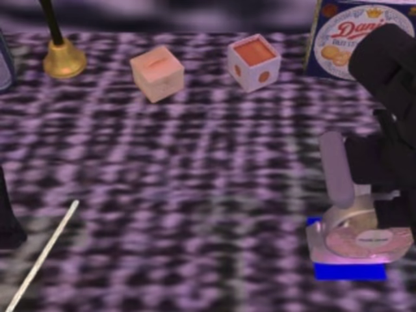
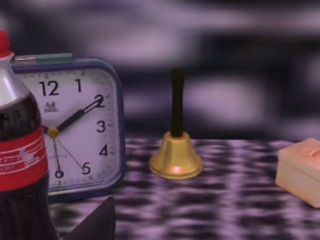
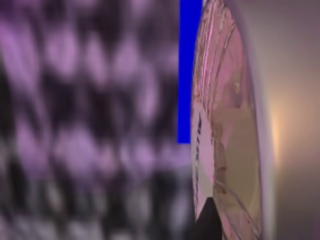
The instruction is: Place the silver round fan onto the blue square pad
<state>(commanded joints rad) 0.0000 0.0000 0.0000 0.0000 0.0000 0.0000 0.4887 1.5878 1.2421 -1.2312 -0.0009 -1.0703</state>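
Note:
The silver round fan [image 1: 354,224] rests on the blue square pad [image 1: 348,272] at the table's right front. Its pinkish round face is over the pad and its silvery rounded part points toward the back. The pad's front and left edges stick out from under it. My right gripper [image 1: 383,201] reaches in from the right, mostly hidden under the dark arm. In the right wrist view the fan [image 3: 230,125] fills the right side of the picture, a dark fingertip [image 3: 207,222] presses on its face, and the pad [image 3: 189,75] shows behind. My left arm [image 1: 8,221] is parked at the left edge, gripper open.
Along the back stand a golden bell [image 1: 64,60], a pink cube [image 1: 156,73], a white cube with an orange top [image 1: 254,62] and a blue cookie tin [image 1: 351,32]. A white rod [image 1: 42,257] lies at front left. A clock [image 2: 70,125] and a cola bottle [image 2: 20,150] are at far left.

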